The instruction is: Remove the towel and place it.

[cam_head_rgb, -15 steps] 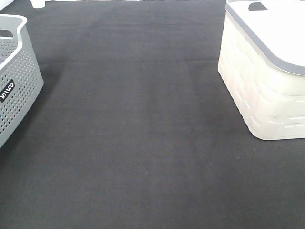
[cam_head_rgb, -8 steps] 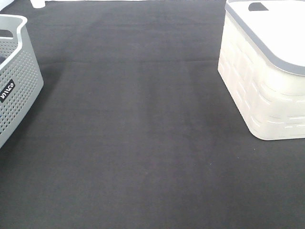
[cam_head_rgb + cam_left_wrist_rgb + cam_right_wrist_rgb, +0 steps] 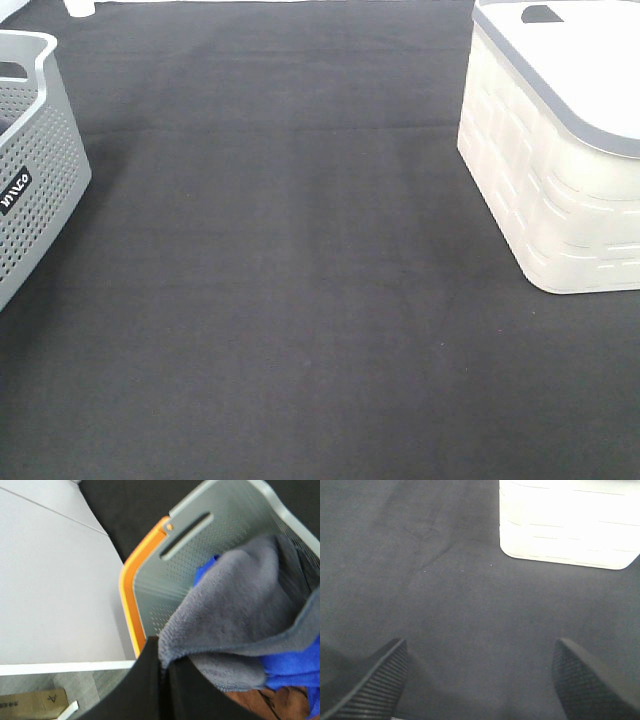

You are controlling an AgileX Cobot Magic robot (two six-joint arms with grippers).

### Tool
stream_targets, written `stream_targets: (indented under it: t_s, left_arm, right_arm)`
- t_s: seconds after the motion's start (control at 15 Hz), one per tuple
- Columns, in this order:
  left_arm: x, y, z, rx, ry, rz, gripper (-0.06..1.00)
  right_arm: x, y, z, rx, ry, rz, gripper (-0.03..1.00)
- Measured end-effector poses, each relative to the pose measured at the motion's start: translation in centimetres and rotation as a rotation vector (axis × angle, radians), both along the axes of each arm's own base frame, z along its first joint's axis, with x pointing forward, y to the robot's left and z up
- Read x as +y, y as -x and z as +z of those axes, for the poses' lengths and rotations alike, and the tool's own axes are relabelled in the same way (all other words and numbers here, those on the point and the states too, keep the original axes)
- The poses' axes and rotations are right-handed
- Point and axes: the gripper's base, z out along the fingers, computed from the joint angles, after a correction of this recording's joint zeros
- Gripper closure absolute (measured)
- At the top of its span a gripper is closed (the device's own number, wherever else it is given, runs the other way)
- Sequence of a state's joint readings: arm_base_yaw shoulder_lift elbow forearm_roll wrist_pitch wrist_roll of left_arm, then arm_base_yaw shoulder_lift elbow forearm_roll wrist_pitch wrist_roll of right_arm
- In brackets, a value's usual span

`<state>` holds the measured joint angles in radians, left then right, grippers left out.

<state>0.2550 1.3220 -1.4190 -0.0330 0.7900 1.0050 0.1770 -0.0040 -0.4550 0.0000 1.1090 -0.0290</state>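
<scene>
In the left wrist view my left gripper [image 3: 162, 662] is shut on an edge of the slate-grey towel [image 3: 235, 610], which hangs inside the grey perforated basket [image 3: 200, 550] over blue cloth [image 3: 295, 662]. The basket shows in the exterior view [image 3: 30, 170] at the far left, but the towel and both grippers are out of that view. In the right wrist view my right gripper [image 3: 480, 675] is open and empty, hovering over the black table covering [image 3: 450, 595].
A cream basket [image 3: 555, 160] with a grey-rimmed lid stands at the right; it also shows in the right wrist view [image 3: 565, 525]. The grey basket has an orange rim [image 3: 127, 600]. A grey floor and a cardboard box [image 3: 30, 702] lie beyond the table edge.
</scene>
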Motion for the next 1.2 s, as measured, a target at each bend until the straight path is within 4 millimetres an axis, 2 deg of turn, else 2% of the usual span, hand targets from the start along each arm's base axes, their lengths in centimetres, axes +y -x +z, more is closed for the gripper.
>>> stream_targets:
  t_s: [0.13, 0.2, 0.47, 0.6, 0.8, 0.87, 1.0, 1.2]
  left_arm:
    - [-0.5, 1.0, 1.7, -0.065, 0.021, -0.011, 0.94]
    - [-1.0, 1.9, 3.4, -0.131, 0.045, -0.022, 0.94]
    - [-2.6, 2.8, 7.4, -0.282, 0.069, -0.151, 0.94]
    - [-3.5, 3.0, 8.6, -0.341, 0.081, -0.247, 0.94]
    - [-5.1, 3.2, 10.0, -0.458, 0.147, -0.413, 0.94]
    - [-5.7, 3.4, 10.6, -0.496, 0.162, -0.454, 0.94]
    - [-8.1, 3.9, 11.9, -0.558, 0.195, -0.557, 0.94]
    - [-11.3, 2.8, 10.9, -0.495, 0.165, -0.68, 0.94]
  right_arm:
    - [0.0, 0.0, 0.0, 0.0, 0.0, 0.0, 0.21]
    - [0.0, 0.0, 0.0, 0.0, 0.0, 0.0, 0.21]
    - [0.0, 0.0, 0.0, 0.0, 0.0, 0.0, 0.21]
    - [0.0, 0.0, 0.1, -0.005, 0.001, 0.001, 0.21]
    - [0.8, -0.3, 1.8, -0.129, -0.059, 0.076, 0.21]
    - [1.7, -1.3, 2.4, -0.122, -0.102, 0.14, 0.21]
    - [3.0, -3.2, 2.9, -0.079, -0.111, 0.259, 0.21]
    - [4.9, -7.5, 4.0, -0.026, -0.091, 0.438, 0.21]
